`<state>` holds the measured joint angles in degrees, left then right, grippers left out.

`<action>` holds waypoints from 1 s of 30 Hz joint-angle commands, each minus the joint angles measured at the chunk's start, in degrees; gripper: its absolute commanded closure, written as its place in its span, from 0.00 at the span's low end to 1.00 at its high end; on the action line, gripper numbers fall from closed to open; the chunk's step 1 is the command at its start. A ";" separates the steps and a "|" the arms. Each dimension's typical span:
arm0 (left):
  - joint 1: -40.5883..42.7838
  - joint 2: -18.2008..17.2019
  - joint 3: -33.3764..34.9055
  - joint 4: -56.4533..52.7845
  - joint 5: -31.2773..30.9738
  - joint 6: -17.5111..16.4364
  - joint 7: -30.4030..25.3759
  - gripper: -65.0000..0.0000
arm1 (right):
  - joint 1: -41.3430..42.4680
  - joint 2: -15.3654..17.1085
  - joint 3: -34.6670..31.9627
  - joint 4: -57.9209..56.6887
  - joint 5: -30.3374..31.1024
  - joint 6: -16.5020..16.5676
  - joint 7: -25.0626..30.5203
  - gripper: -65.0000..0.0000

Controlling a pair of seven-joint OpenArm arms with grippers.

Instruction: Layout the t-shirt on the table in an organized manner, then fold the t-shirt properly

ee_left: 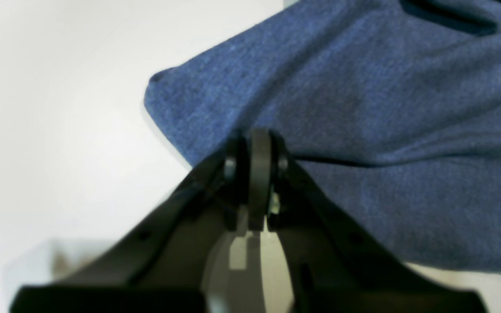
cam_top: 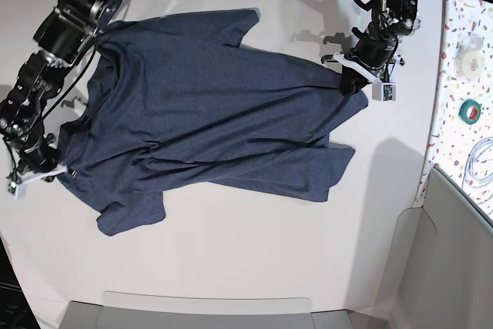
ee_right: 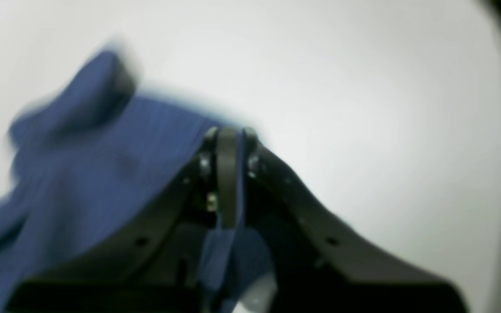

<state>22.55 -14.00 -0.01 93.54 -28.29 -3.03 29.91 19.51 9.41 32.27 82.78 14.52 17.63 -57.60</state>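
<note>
The left gripper (cam_top: 350,76), at 2 o'clock in the base view, is clamped on an edge of the t-shirt (cam_top: 208,113). The right gripper (cam_top: 52,169), at 9 o'clock, pinches the opposite edge, fabric caught between its closed jaws. The shirt spreads between them, plain side up, across the table (cam_top: 254,260).

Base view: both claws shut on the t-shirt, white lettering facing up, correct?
Not quite. Both claws do grip the t-shirt, right claw at one edge, left claw at the other, but the base view shows plain blue fabric on the upward side; no lettering is visible.
</note>
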 commanded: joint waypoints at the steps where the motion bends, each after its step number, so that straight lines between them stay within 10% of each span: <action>1: 1.94 -0.46 -0.03 -1.71 3.81 3.51 10.04 0.94 | -1.00 -1.45 -0.23 4.82 2.49 0.44 -0.90 1.00; 9: 1.85 -0.29 0.23 -1.89 3.81 3.60 10.13 0.94 | -23.68 -13.85 -3.57 35.50 6.00 0.44 -6.35 1.00; 30: 1.06 -0.29 0.32 -1.98 3.72 3.60 10.13 0.94 | -39.33 -10.51 2.50 31.72 4.33 0.44 1.30 1.00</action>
<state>21.93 -13.98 0.03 93.51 -28.01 -2.76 30.79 -19.92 -1.32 34.52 113.40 18.68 17.87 -57.21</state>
